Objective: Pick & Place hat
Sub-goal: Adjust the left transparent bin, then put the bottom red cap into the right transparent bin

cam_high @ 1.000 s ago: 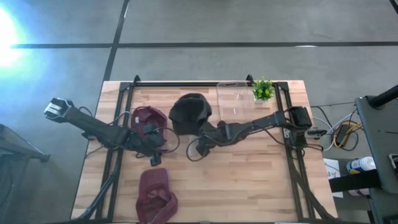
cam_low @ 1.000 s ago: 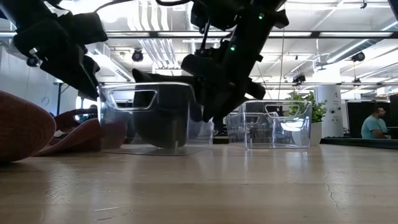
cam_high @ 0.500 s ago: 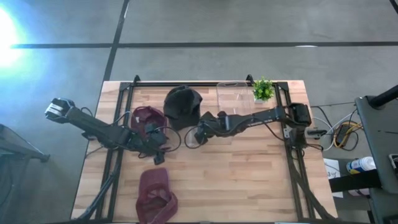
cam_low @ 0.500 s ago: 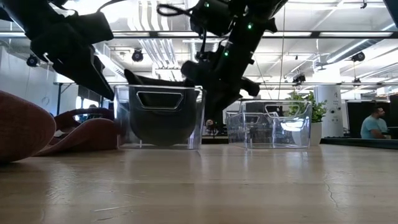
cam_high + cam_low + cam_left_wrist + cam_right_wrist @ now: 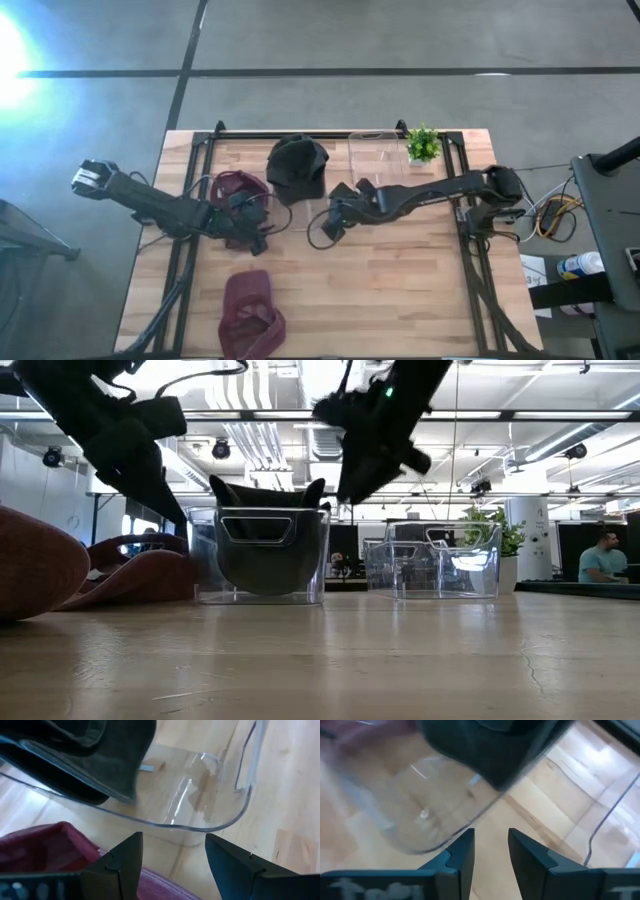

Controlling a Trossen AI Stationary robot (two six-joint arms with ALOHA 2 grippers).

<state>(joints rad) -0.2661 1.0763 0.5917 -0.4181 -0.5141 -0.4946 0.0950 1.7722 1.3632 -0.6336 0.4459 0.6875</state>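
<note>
Right hand (image 5: 333, 222) hangs just beside the clear bin (image 5: 262, 555) that holds the black hat (image 5: 297, 167), lifted off the surface (image 5: 400, 290); fingers (image 5: 461, 851) stand slightly apart w/ nothing between them, only bare wood and the bin's curved wall showing past them. Black hat sits inside that bin, crown down, brim edges poking above the rim, per low view. Left hand (image 5: 250, 232) is on the bin's other side, fingers (image 5: 120, 865) about half open and empty, just over a maroon hat (image 5: 236, 190) lying next to the bin. Second maroon hat (image 5: 250, 312) lies well apart from the bin, toward the surface's front edge. Second clear bin (image 5: 376, 160), empty, stands near the hat's bin, w/ a small green plant (image 5: 423, 143) just beside it.
</note>
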